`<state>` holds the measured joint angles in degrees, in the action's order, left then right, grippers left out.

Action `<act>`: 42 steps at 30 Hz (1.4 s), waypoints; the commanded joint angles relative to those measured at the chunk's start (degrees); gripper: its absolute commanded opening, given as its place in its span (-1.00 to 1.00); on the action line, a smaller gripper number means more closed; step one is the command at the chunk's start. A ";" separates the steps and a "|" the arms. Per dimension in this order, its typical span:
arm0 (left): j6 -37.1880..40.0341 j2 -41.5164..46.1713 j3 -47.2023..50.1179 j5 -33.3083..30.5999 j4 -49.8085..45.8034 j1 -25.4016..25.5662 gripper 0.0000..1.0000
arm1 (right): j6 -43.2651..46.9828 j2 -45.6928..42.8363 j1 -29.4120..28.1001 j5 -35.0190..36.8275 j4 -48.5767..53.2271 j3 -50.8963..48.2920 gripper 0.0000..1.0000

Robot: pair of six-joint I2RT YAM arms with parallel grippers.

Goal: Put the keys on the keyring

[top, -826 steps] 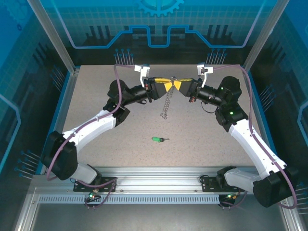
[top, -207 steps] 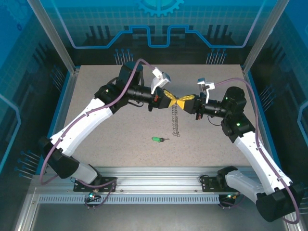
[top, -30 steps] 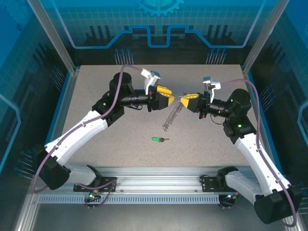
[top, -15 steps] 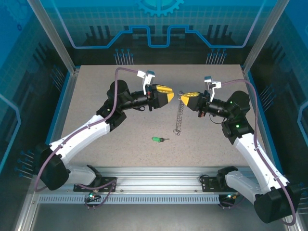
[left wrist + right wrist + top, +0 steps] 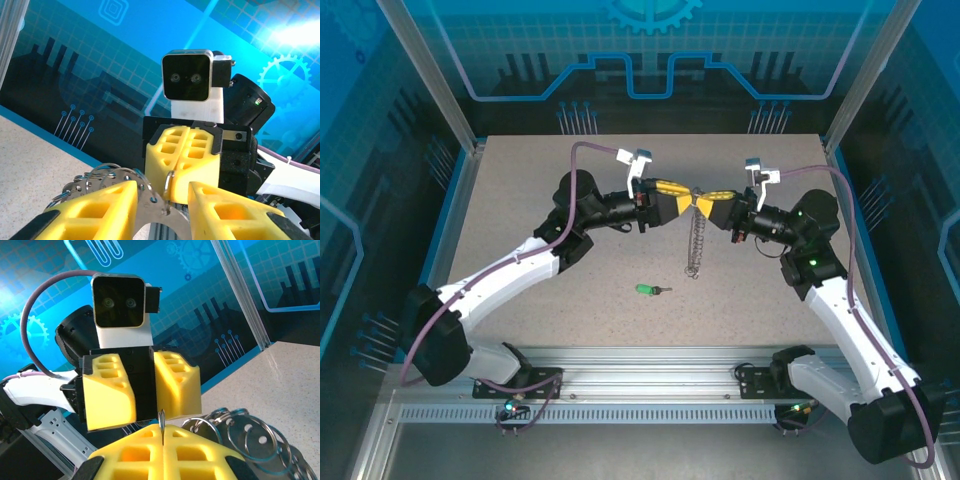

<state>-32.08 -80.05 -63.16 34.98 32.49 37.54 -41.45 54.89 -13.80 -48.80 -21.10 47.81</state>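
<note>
We are early in the job: the keyring is off the table, but the key is not on it. The right gripper has its fingers pressed together on a thin edge of the keyring. It holds the ring in the air over the middle of the table, with the chain hanging down. The left gripper meets it nose to nose. Its fingers are spread on either side of a silvery part of the ring, and a gap shows, so they are not clamped on it. The key lies flat on the table, nearer the arm bases and just left of the chain's end, apart from both grippers. As we judge it, nearly everything is left: steady or open the ring, fetch the key, and thread it on.
</note>
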 commanded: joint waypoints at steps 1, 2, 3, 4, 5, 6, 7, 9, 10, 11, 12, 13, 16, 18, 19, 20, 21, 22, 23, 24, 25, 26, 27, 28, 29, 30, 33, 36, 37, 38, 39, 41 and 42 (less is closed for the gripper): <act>-0.71 -1.31 -0.94 1.56 2.25 0.68 -0.38 | -0.32 -0.62 0.32 0.78 -2.93 -0.26 -1.00; -0.65 -1.49 -1.17 1.66 2.14 0.77 -0.39 | -0.30 -0.60 0.36 0.70 -3.02 -0.33 -1.00; -0.59 -1.72 -1.33 1.75 1.95 0.86 -0.40 | -0.29 -0.66 0.36 0.67 -3.06 -0.36 -1.00; -0.53 -1.90 -1.44 1.82 1.87 0.97 -0.40 | -0.29 -0.67 0.39 0.69 -3.04 -0.35 -1.00; -0.53 -2.02 -1.53 1.84 1.79 1.02 -0.41 | -0.19 -0.67 0.43 0.76 -3.00 -0.48 -1.00; -0.45 -2.19 -1.53 1.84 1.70 1.10 -0.41 | -0.18 -0.77 0.44 0.74 -2.97 -0.44 -1.00; -0.46 -2.30 -1.53 1.82 1.69 1.20 -0.41 | -0.21 -0.75 0.44 0.78 -2.98 -0.44 -1.00; -0.43 -2.42 -1.47 1.87 1.83 1.21 -0.46 | -0.12 -0.82 0.44 0.72 -2.83 -0.44 -1.00; -0.47 -2.48 -1.52 1.84 1.89 1.22 -0.47 | -0.12 -0.77 0.44 0.64 -2.88 -0.50 -1.00; -0.44 -2.64 -1.53 1.84 2.04 1.27 -0.50 | -0.09 -0.75 0.43 0.69 -2.86 -0.53 -1.00; -0.44 -2.57 -1.52 1.84 2.11 1.31 -0.52 | -0.12 -0.76 0.40 0.68 -2.87 -0.65 -1.00; -0.44 -2.66 -1.62 1.84 2.14 1.29 -0.54 | -0.05 -0.75 0.44 0.68 -2.84 -0.62 -1.00; -0.44 -2.82 -1.77 1.83 2.40 1.29 -0.61 | -0.08 -0.76 0.44 0.73 -2.96 -0.75 -1.00; -0.45 -2.89 -1.88 1.76 2.61 1.30 -0.65 | -0.07 -0.70 0.40 0.74 -2.97 -0.81 -1.00; -0.45 -2.83 -1.84 1.82 2.74 1.28 -0.67 | -0.11 -0.67 0.44 0.64 -2.96 -0.77 -1.00; -0.45 -2.83 -1.97 1.76 2.88 1.29 -0.68 | 0.00 -0.67 0.44 0.64 -2.83 -0.80 -1.00; -0.44 -2.98 -2.02 1.76 3.08 1.29 -0.72 | -0.03 -0.67 0.44 0.62 -2.81 -0.80 -1.00; -0.53 -3.01 -2.06 1.76 3.39 1.28 -0.76 | -0.03 -0.67 0.46 0.59 -2.84 -0.79 -1.00; -0.62 -3.06 -2.14 1.84 3.71 1.26 -0.79 | -0.01 -0.69 0.44 0.59 -2.81 -0.88 -1.00; -0.71 -3.09 -2.21 1.93 3.91 1.31 -0.84 | 0.05 -0.67 0.44 0.55 -2.74 -0.88 -1.00; -0.73 -3.10 -2.23 2.01 4.12 1.31 -0.89 | 0.19 -0.69 0.40 0.63 -2.54 -1.00 -1.00; -0.62 -3.12 -2.23 2.06 4.36 1.31 -0.96 | 0.40 -0.75 0.44 0.70 -2.25 -0.97 -1.00; -0.55 -3.05 -2.19 2.11 4.51 1.31 -1.00 | 0.62 -0.83 0.48 0.87 -1.82 -0.88 -1.00; -0.33 -2.96 -2.23 2.12 4.52 1.31 -1.00 | 0.91 -0.92 0.53 1.05 -1.13 -0.73 -1.00; 0.13 -2.85 -2.32 2.11 4.30 1.23 -1.00 | 1.41 -1.12 0.68 1.64 0.50 -0.40 -1.00; 0.77 -2.55 -2.28 2.11 3.88 1.31 -1.00 | 1.91 -1.34 1.00 2.28 2.41 0.05 -0.90; 4.93 -1.22 -2.66 1.48 0.11 1.31 -1.00 | 2.60 -3.54 3.39 3.97 8.47 0.48 0.04; 10.60 0.43 -3.13 0.41 -4.53 1.20 -1.00 | 3.65 -6.60 6.15 4.72 14.25 0.18 0.49; 12.49 0.89 -3.43 0.14 -6.08 1.22 -1.00 | 4.74 -7.72 6.61 5.59 17.24 0.38 0.56; 14.65 1.31 -3.62 -0.19 -7.59 1.22 -1.00 | 6.47 -8.69 6.77 6.84 21.79 0.81 0.60; 16.82 1.76 -3.64 -0.77 -8.89 1.20 -1.00 | 7.88 -9.61 6.77 8.52 25.51 1.18 0.63; 20.71 2.39 -3.64 -1.93 -10.58 1.17 -1.00 | 9.42 -10.83 6.95 12.11 30.79 1.25 0.68; 22.52 2.66 -3.36 -2.66 -10.84 1.19 -1.00 | 10.01 -11.31 7.01 13.55 32.77 1.07 0.71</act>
<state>-18.74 -80.47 -64.05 34.46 23.66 38.48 -35.46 44.86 -7.62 -40.77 -0.14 47.64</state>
